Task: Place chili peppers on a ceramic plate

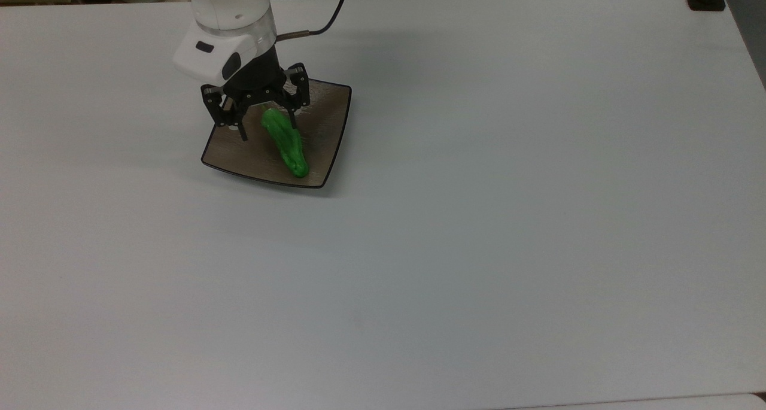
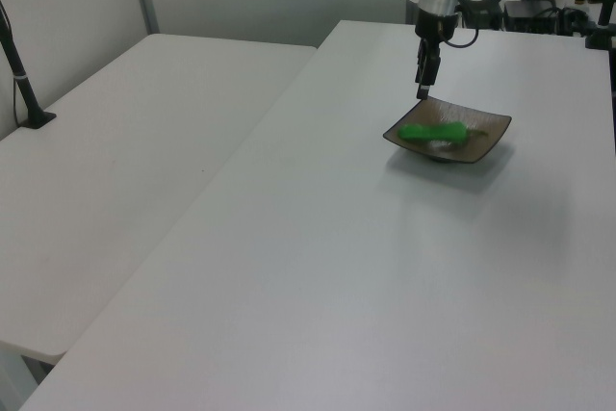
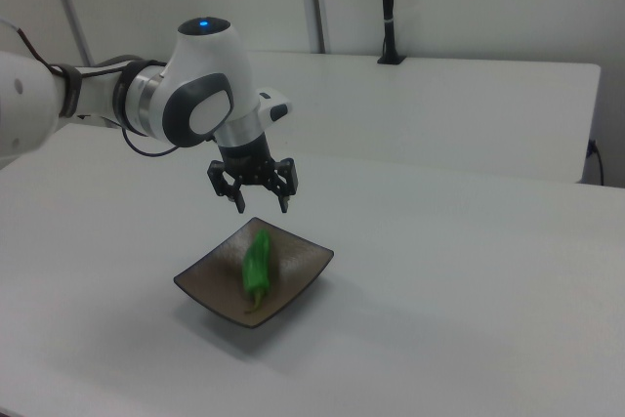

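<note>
Two worktops (image 1: 479,248), one plate (image 1: 326,152), one pepper (image 1: 286,143) and one arm with its end effector (image 1: 263,125), that was the whole inventory. Task-wise it looked pretty much done to me. The pepper lay on the plate, running diagonally across it in the top view, with its tip near the plate's lower edge. In the right view it sat roughly mid-plate (image 3: 293,285), pepper (image 3: 257,263) well inside the rim, and the left view showed the same thing, green pepper (image 2: 430,131) resting in the dish (image 2: 486,141).

The end effector (image 3: 261,200) hung just above the plate's far edge with its fingers spread apart and nothing between them, so the pepper was free of it. In the left view the end effector (image 2: 423,89) was clearly off the plate, with air under it.

What was left, as far as I could judge: just pulling the arm up and away. Nothing else on the worktop needed moving.
</note>
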